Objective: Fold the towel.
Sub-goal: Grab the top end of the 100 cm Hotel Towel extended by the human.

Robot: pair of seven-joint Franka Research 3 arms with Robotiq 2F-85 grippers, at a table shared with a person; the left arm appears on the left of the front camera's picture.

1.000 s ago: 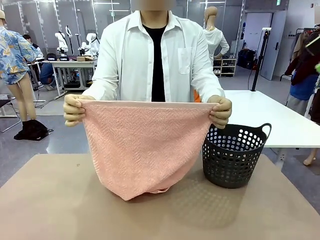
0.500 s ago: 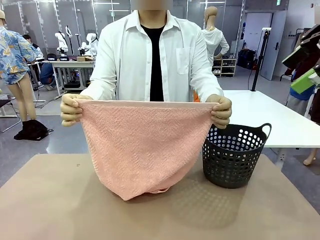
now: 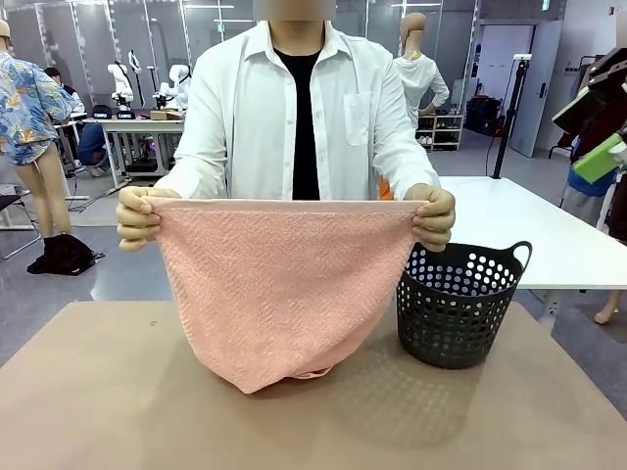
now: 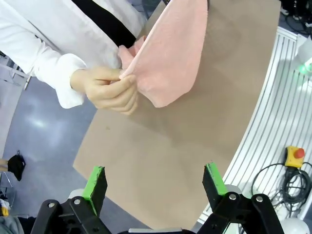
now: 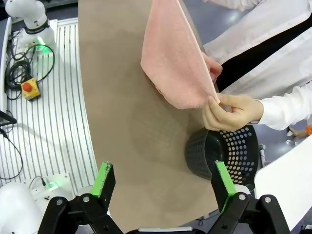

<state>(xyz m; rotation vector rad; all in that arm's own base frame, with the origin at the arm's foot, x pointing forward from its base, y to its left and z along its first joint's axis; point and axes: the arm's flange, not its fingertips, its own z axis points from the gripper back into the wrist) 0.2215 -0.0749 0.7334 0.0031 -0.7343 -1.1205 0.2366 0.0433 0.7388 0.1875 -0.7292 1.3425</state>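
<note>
Since a second ago, little has moved: the person's hand on the picture's left (image 3: 137, 217) has gone a bit outward, so the top edge of the towel is stretched more flat.

You have the brown table (image 3: 98, 401) in front of you, and the person in a white shirt (image 3: 245, 117) stands at its far side. The towel (image 3: 284, 284) hangs between the person's two hands, which pinch its upper corners. Its lower end rests in a bunch on the table, just beside the black basket (image 3: 460, 313). The other hand (image 3: 433, 215) is above the basket's rim.

Both grippers are released and carry nothing. The left gripper (image 4: 154, 170) and the right gripper (image 5: 162, 166) hover high over the table's near edge, well apart from the cloth.

I judge that folding has not begun and the towel is being offered to you. To do this step well, bring each gripper to the corner on its own side and close on cloth only, just below the person's fingers, never on them. Take both corners at the same height, so the edge does not sag or twist.
</note>
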